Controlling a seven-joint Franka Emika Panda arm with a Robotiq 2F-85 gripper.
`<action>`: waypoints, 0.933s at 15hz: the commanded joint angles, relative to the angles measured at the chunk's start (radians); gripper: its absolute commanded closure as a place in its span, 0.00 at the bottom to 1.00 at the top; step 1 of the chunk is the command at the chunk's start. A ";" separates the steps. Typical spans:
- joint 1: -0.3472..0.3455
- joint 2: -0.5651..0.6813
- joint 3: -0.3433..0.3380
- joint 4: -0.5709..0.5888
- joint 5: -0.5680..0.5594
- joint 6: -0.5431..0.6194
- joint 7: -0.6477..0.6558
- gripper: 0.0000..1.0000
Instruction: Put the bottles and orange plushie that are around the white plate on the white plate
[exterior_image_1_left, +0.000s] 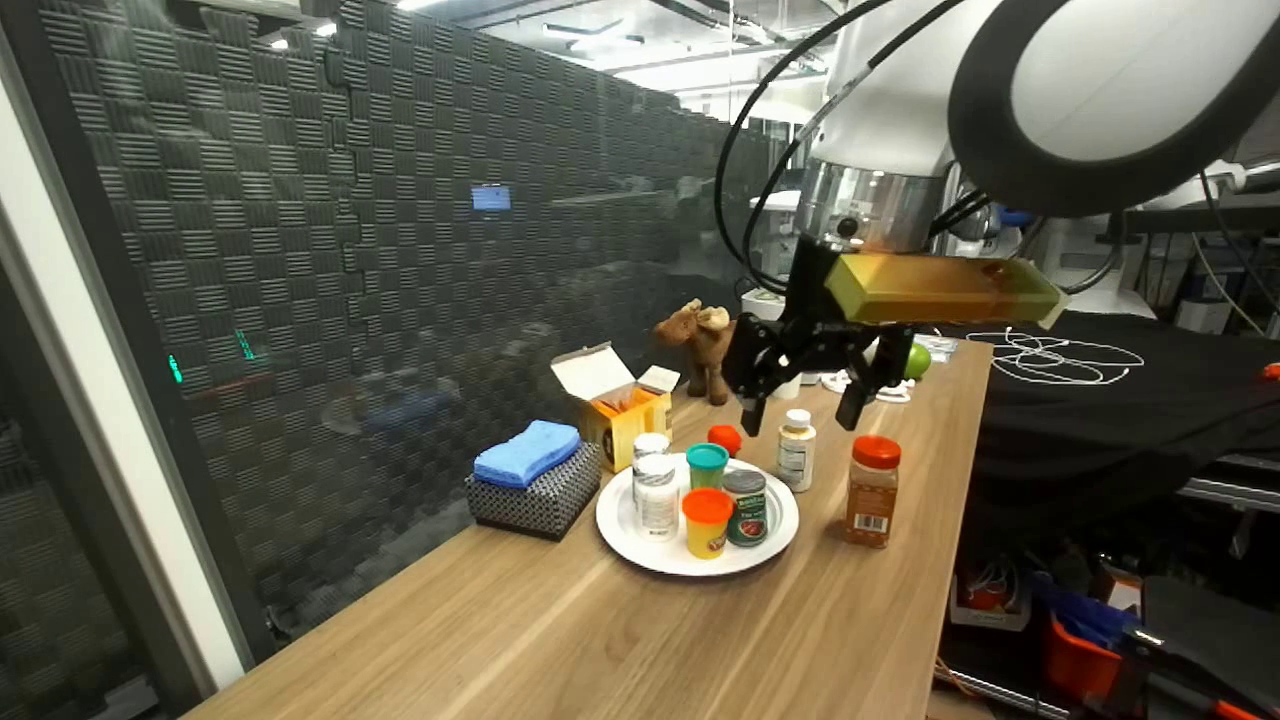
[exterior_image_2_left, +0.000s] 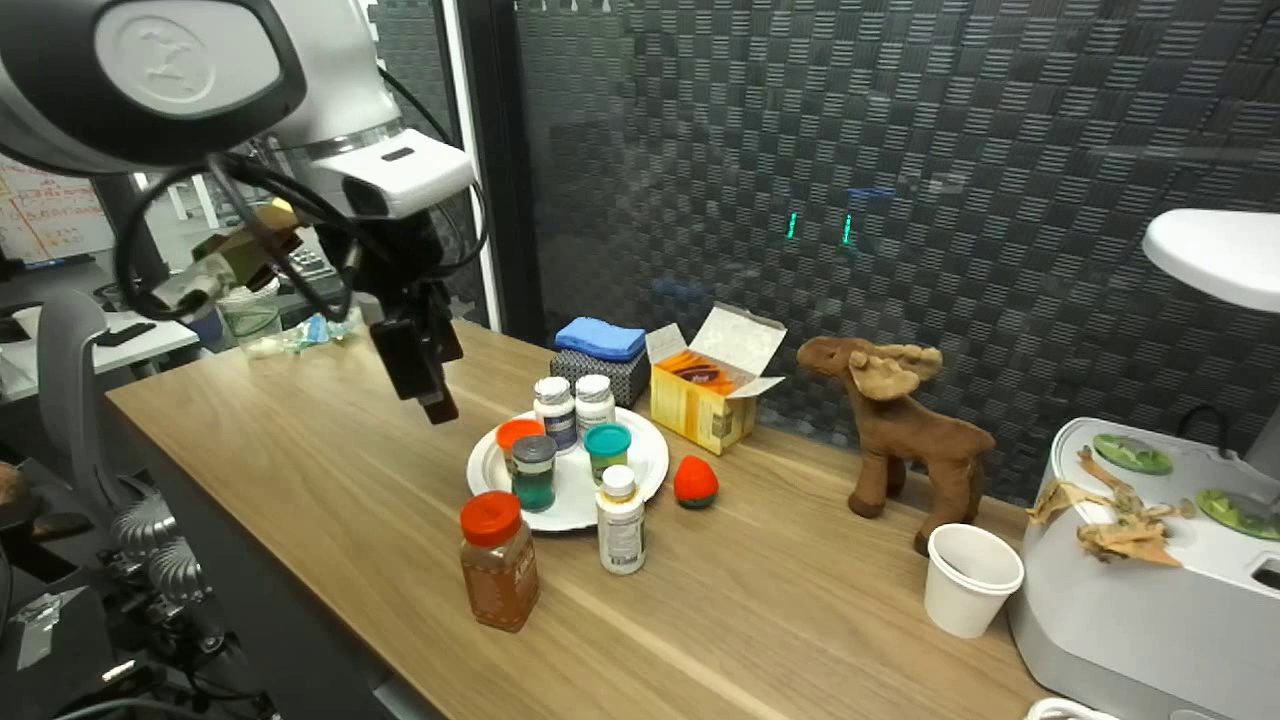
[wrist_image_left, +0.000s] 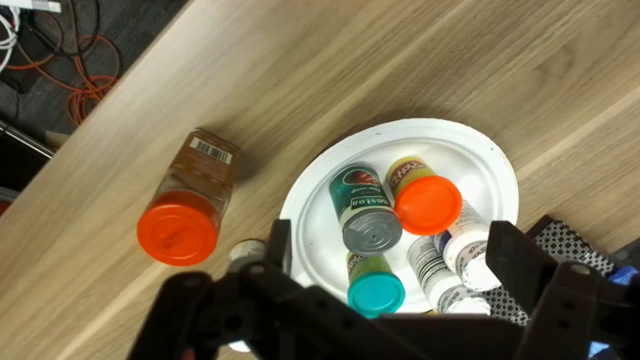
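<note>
The wrist view shows "Boston" upside down on the green can (wrist_image_left: 366, 210) and "Play-D" on the orange-lidded tub (wrist_image_left: 422, 195). The red-capped jar (wrist_image_left: 192, 195) bears a barcode (wrist_image_left: 211, 151); print on a white bottle (exterior_image_2_left: 622, 522) is too small to read.

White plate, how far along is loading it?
Looks done: two white bottles, orange-lidded tub, teal-lidded tub and green can stand on the white plate. In hand: nothing; the end effector is open. Left: third white bottle, red-capped jar and orange plushie beside the plate.
</note>
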 joint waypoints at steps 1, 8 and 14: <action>-0.084 -0.119 0.043 -0.079 -0.027 0.011 0.171 0.00; -0.233 -0.122 0.050 -0.108 -0.110 -0.013 0.384 0.00; -0.236 -0.053 0.021 -0.092 -0.072 -0.054 0.359 0.00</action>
